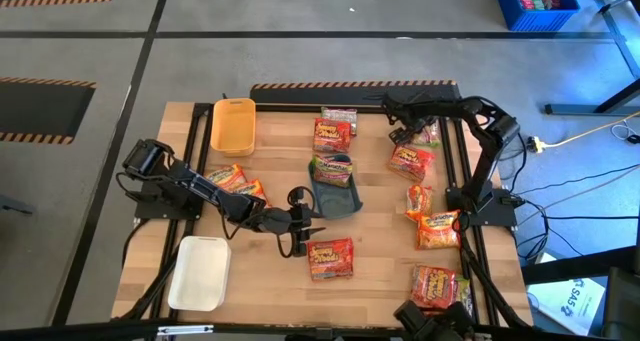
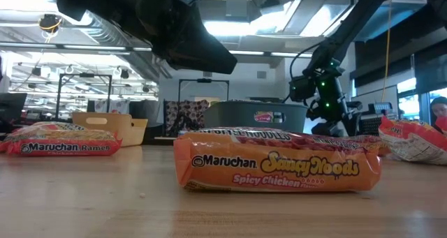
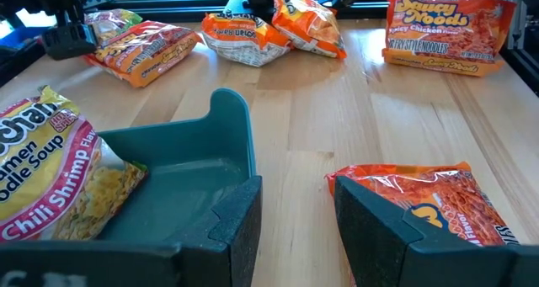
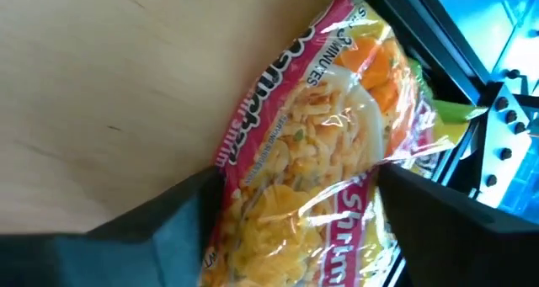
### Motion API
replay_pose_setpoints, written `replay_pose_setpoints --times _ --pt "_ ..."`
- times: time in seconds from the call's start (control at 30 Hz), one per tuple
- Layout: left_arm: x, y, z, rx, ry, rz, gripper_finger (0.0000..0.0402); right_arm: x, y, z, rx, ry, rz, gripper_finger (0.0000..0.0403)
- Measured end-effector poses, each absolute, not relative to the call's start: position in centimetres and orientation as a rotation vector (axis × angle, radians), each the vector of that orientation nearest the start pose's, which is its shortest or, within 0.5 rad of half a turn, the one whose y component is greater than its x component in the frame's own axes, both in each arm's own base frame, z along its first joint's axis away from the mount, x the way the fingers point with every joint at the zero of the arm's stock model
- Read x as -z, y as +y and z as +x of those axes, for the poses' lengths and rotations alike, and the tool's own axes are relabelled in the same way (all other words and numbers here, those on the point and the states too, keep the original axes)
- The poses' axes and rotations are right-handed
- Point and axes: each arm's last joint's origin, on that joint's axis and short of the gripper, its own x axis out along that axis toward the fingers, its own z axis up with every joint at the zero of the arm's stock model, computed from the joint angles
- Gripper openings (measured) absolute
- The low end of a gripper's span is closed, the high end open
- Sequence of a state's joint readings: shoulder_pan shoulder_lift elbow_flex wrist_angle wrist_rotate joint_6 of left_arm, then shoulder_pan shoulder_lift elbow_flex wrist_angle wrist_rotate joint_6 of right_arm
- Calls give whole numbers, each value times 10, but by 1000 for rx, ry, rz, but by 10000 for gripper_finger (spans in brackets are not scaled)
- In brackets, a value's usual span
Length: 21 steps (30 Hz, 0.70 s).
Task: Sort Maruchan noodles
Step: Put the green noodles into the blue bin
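Right hand (image 4: 286, 211): far bench edge, fingers spread around a shrimp packet (image 4: 337, 127), closing to lift it.
Left hand (image 1: 297, 231): mid-bench, half spread, empty, between grey tray (image 1: 335, 196) and orange packet (image 1: 331, 258).
Packets: scattered for sorting.

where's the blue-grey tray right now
In the high view the blue-grey tray sits near the table's middle, with a noodle packet lying in its far end. The left gripper is just beside its near-left corner.

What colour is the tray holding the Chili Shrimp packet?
Dark teal, clearest in the left wrist view: the tray with the Chili Shrimp packet lying in it.
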<state>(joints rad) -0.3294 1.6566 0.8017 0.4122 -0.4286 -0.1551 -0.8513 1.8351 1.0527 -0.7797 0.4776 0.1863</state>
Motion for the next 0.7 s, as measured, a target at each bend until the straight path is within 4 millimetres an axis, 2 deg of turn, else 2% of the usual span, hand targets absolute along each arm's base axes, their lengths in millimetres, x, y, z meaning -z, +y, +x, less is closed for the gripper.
replay_pose_setpoints --times 0.2,0.3,0.47,0.7 --pt "-181 -97 320 -129 402 11 143 -135 -240 193 1165 1548 378 197" --pt "-181 -97 320 -129 401 11 143 -135 -241 193 1166 1553 363 165" --pt "-181 -97 320 -130 401 11 143 -135 -241 193 1161 1557 348 136" --pt "-181 -97 320 -130 401 12 143 -136 -241 193 1151 1561 340 121"
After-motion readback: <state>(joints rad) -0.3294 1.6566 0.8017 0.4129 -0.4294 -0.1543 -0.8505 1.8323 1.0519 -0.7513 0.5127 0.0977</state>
